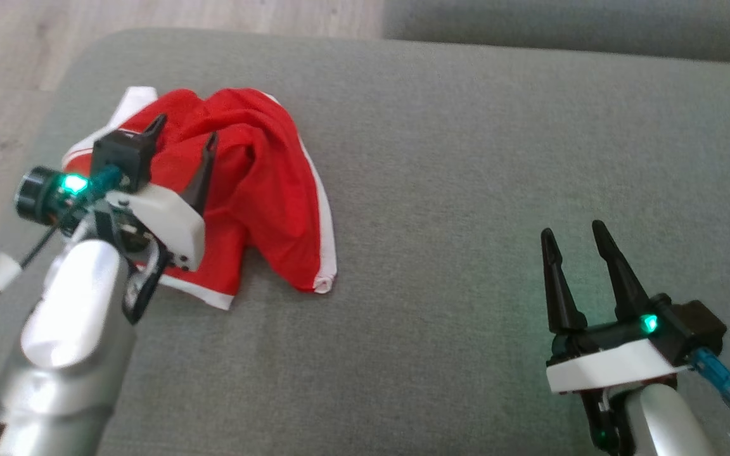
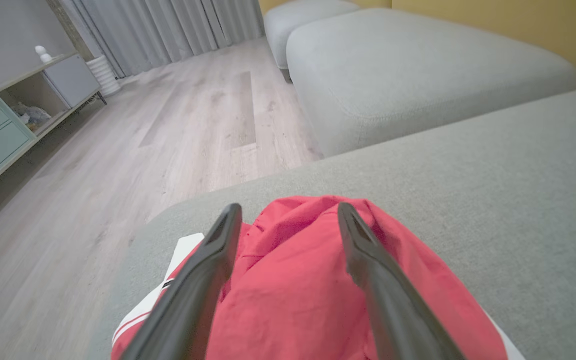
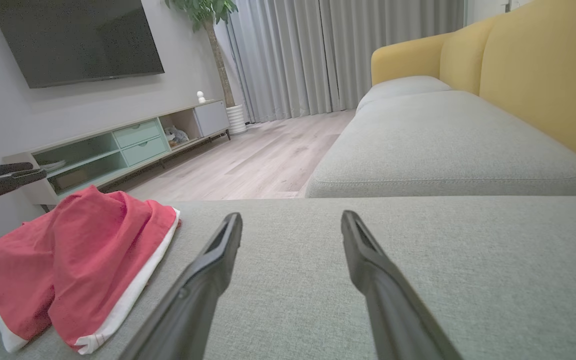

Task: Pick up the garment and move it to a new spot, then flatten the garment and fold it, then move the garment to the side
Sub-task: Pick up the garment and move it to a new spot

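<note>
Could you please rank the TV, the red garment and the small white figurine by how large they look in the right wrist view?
1. Garment, though it lies nearest the camera.
2. TV, cut off by the top edge.
3. Figurine, by far the smallest.

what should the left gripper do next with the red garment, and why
Probably lower the left gripper and close on the red garment: its open fingers flank a raised bunch of cloth, nothing is gripped yet, and the right gripper stands open away over the grey cushion.
</note>
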### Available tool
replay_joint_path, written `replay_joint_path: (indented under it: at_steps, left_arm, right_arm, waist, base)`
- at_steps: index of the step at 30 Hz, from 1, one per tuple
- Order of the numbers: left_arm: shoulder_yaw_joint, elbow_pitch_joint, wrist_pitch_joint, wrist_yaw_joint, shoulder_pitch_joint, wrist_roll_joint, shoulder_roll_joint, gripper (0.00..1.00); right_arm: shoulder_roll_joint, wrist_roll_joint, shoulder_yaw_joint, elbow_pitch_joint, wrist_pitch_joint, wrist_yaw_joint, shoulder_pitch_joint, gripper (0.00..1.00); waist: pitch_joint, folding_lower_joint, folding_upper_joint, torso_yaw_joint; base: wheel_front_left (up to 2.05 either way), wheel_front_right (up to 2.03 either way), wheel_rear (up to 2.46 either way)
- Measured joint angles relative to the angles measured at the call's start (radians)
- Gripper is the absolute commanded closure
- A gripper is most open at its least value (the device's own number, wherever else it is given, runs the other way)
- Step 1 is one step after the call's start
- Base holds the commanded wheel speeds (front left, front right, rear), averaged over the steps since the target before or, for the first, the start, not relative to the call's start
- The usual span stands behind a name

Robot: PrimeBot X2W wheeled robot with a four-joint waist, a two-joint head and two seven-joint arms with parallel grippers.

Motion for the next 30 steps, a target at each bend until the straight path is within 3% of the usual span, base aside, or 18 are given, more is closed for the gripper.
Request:
replay_joint_path:
  at_steps: [7,16,17,18,25,30]
  left_arm:
    - [-0.159,0.061,0.065,-0.005,-0.079,-0.119,0.070,0.00]
    - [-0.264,0.132,0.117,-0.005,-0.095,-0.211,0.118,0.03]
    - [-0.269,0.138,0.121,-0.005,-0.095,-0.220,0.121,0.79]
    - [-0.276,0.141,0.121,-0.005,-0.095,-0.227,0.124,1.00]
    - [-0.275,0.139,0.004,0.005,-0.109,-0.226,0.132,1.00]
    - [-0.257,0.061,-0.103,0.015,-0.144,-0.218,0.124,1.00]
  right_arm:
    - [-0.002,0.000,0.010,0.001,-0.001,0.000,-0.030,0.00]
    - [-0.002,0.000,0.011,0.002,-0.001,0.000,-0.044,0.00]
    - [-0.002,0.000,0.011,0.002,-0.001,0.000,-0.046,0.00]
    - [-0.002,0.001,0.011,0.002,-0.001,0.000,-0.048,0.00]
    - [-0.002,0.002,0.011,0.008,-0.001,0.000,-0.048,0.00]
    - [-0.002,0.004,0.010,0.012,-0.001,0.000,-0.048,0.00]
  waist:
    - [0.046,0.0000,0.0000,-0.053]
    - [0.064,-0.0001,0.0000,-0.104]
    - [0.063,-0.0002,0.0000,-0.108]
    - [0.062,-0.0002,0.0000,-0.112]
    - [0.043,-0.0002,0.0000,-0.129]
    - [0.016,-0.0002,0.0000,-0.136]
  base:
    - [0.00,0.00,0.00]
    - [0.00,0.00,0.00]
    - [0.00,0.00,0.00]
    - [0.00,0.00,0.00]
    - [0.00,0.00,0.00]
    - [0.00,0.00,0.00]
